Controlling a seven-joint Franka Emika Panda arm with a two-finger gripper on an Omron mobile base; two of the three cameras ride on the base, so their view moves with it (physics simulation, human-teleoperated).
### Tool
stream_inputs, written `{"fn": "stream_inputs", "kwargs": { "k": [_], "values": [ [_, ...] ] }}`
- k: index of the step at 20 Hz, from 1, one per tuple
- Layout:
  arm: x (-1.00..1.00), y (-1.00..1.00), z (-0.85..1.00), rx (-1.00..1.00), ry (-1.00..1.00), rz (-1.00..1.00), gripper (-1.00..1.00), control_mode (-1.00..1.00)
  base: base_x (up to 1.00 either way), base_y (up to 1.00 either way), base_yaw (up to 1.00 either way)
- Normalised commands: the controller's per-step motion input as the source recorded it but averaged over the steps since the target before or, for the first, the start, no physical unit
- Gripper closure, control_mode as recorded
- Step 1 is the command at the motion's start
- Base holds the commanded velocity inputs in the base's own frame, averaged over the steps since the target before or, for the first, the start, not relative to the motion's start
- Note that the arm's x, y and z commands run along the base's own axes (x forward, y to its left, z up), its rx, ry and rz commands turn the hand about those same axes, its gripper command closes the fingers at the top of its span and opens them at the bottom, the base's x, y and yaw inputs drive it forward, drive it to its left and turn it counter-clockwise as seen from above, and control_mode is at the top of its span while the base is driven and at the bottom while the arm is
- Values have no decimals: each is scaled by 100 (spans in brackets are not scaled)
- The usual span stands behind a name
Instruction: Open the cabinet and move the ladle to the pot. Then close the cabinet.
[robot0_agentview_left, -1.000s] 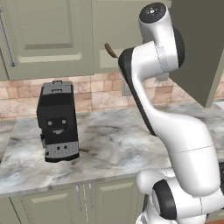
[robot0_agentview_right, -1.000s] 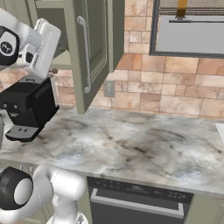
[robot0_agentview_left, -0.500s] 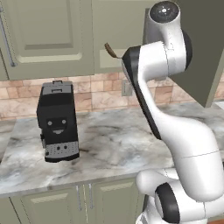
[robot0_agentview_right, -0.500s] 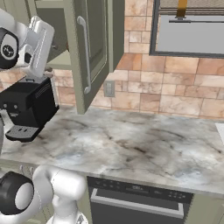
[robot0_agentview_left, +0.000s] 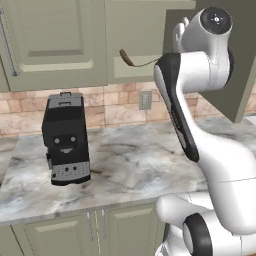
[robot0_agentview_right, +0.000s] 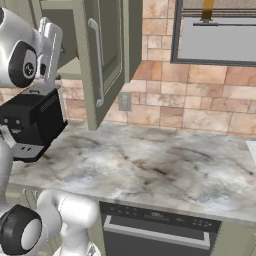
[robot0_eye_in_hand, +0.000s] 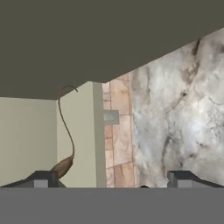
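The sage-green cabinet (robot0_agentview_right: 111, 45) stands open, its door swung out with the long silver handle (robot0_agentview_right: 98, 65) facing the room. The brown ladle (robot0_agentview_left: 131, 60) lies on the cabinet's bottom shelf. In the hand view the ladle (robot0_eye_in_hand: 64, 165) has its scoop low, close to the left fingertip, and its thin handle curves upward. My gripper (robot0_eye_in_hand: 113, 179) is open, fingers wide apart, nothing between them, held up by the cabinet opening. The open door (robot0_agentview_left: 231, 75) hangs right of my arm (robot0_agentview_left: 180, 100). The pot is out of view.
A black coffee machine (robot0_agentview_left: 65, 142) stands on the marble counter (robot0_agentview_left: 140, 165) below the cabinet, left of the arm. A wall outlet (robot0_agentview_left: 145, 100) sits in the tiled backsplash. An appliance front (robot0_agentview_right: 155, 227) lies under the counter, and a window (robot0_agentview_right: 220, 35) is at the right.
The arm's upper joints have swung a little to the right in the left base view. The gripper has stayed open and the ladle has not moved.
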Motion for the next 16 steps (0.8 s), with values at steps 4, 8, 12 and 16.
{"fn": "stream_inputs", "kwargs": {
  "k": [4, 8, 12, 16],
  "values": [
    [20, 17, 0, 8, -3, 11, -100, -100, 0, 0, 0],
    [24, 3, 0, 5, -1, 6, -100, -100, 0, 0, 0],
    [28, 3, 0, 1, -3, 3, -100, -100, 0, 0, 0],
    [26, 0, 0, 0, -11, 0, -100, -100, 0, 0, 0]
  ]
}}
